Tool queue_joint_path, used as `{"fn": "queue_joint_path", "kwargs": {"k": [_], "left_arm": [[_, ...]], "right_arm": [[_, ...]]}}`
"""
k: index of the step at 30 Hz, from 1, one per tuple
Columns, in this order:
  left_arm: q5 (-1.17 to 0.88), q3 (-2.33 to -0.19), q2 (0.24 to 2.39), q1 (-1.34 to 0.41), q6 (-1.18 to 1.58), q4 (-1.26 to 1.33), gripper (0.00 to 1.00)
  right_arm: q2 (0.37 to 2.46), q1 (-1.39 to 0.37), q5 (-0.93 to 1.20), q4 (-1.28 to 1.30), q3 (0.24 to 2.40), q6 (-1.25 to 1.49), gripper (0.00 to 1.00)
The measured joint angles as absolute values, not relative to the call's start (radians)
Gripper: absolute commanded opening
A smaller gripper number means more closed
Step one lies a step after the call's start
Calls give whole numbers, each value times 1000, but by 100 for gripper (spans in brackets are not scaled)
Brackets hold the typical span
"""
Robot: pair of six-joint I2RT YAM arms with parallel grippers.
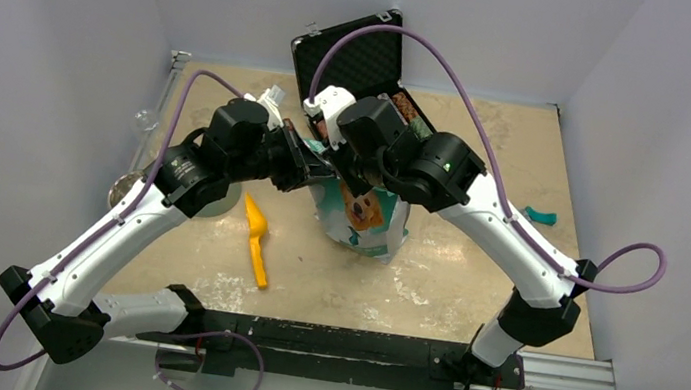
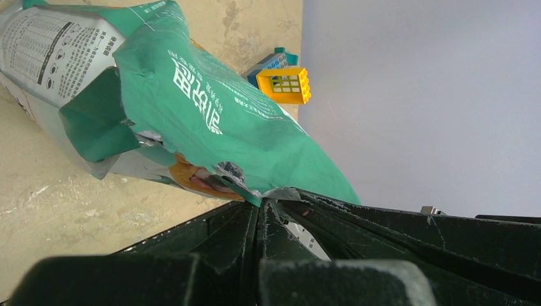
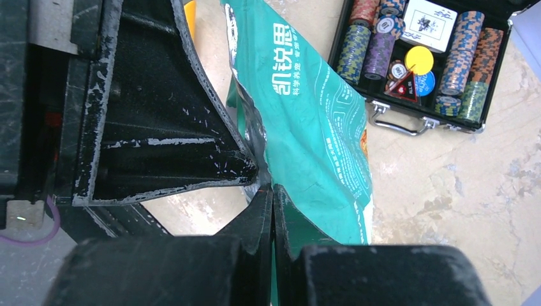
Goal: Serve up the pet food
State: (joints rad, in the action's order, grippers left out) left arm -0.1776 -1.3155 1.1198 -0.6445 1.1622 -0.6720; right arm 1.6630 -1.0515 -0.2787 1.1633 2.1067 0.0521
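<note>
The teal-green pouch [image 1: 365, 216] with the golden retriever's face stands mid-table. My left gripper [image 1: 312, 173] is shut on the torn top edge of the pouch [image 2: 210, 115], jaws pressed together on the foil [image 2: 269, 203]. My right gripper [image 1: 343, 165] is shut on the same top edge right beside it [image 3: 272, 190], with the pouch [image 3: 312, 127] running away from its jaws. The left gripper's fingers [image 3: 178, 150] show close against it in the right wrist view. No kibble shows; the pouch's inside is hidden.
A yellow scoop [image 1: 258, 240] lies left of the pouch. A metal bowl [image 1: 123, 192] sits at the left edge, partly under my left arm. An open black case [image 1: 372, 57] of poker chips [image 3: 421, 57] stands behind. A small teal object [image 1: 540, 217] lies right.
</note>
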Motion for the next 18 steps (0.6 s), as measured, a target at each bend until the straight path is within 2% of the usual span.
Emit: {"fn": "queue_joint_path", "kwargs": {"k": [4, 9, 18], "left_arm": [[-172, -1313, 1120, -645, 1184, -672, 1], [-169, -1289, 1120, -645, 1238, -643, 15], [-157, -1271, 1120, -644, 1291, -628, 30]], "right_arm": [[1663, -1048, -259, 1163, 2109, 74, 0], [1662, -1034, -232, 1165, 2109, 109, 0], [1660, -1016, -214, 1165, 2109, 131, 0]]}}
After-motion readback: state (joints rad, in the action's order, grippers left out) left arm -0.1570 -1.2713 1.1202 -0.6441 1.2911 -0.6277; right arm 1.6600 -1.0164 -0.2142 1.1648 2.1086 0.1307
